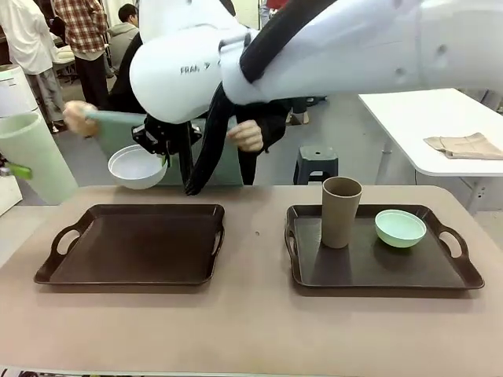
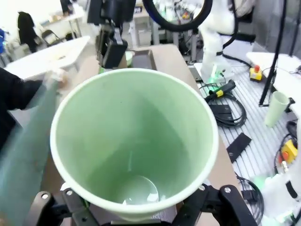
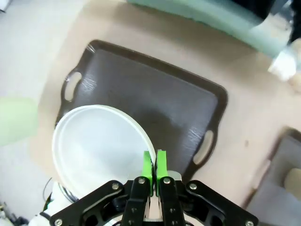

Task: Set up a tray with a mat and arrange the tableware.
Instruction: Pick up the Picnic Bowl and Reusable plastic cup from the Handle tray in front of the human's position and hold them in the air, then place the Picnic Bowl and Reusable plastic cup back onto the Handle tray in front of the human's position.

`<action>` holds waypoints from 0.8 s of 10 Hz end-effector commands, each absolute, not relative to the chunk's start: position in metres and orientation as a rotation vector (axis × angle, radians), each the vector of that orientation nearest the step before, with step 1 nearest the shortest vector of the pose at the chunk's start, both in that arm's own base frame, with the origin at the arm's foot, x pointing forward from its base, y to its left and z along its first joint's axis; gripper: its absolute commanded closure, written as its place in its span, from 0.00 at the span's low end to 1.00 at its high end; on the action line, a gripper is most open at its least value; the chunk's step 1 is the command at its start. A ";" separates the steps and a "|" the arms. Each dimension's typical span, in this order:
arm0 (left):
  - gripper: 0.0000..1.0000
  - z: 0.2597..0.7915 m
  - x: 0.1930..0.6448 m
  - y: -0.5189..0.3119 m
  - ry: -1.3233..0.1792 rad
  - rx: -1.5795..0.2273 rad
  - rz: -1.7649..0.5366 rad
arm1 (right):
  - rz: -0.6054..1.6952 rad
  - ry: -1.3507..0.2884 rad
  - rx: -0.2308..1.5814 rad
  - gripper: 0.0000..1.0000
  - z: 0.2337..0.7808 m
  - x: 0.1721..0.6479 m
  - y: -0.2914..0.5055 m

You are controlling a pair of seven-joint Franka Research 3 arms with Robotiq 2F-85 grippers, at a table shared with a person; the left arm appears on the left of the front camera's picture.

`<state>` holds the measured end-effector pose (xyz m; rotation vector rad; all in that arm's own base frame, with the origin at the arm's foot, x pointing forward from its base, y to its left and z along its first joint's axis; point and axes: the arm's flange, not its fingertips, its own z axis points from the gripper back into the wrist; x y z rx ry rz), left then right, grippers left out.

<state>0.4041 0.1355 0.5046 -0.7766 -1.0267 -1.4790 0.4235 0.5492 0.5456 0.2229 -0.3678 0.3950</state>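
At the far left, the left gripper is clamped on the pale green cup, holding it upright in the air off the table's edge. The left wrist view looks down into the cup's open mouth.

Behind the table, a person holds a blurred teal-green mat, with one hand at its left end and the other hand at its right.

The right arm reaches across to the left. Its right gripper has both green pads pinched together on the rim of the white bowl, which hangs above the far side of the bare left tray.

The right tray carries the brown-taupe cup, standing upright, with the mint green bowl just beside it on the right.
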 end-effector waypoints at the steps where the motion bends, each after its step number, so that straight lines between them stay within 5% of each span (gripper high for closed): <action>1: 0.67 0.477 0.417 0.135 -1.007 -0.821 -1.474 | 0.396 -0.348 0.241 1.00 0.533 0.434 0.557; 8: 0.67 0.477 0.417 0.135 -1.007 -0.821 -1.474 | 0.396 -0.348 0.241 1.00 0.533 0.434 0.557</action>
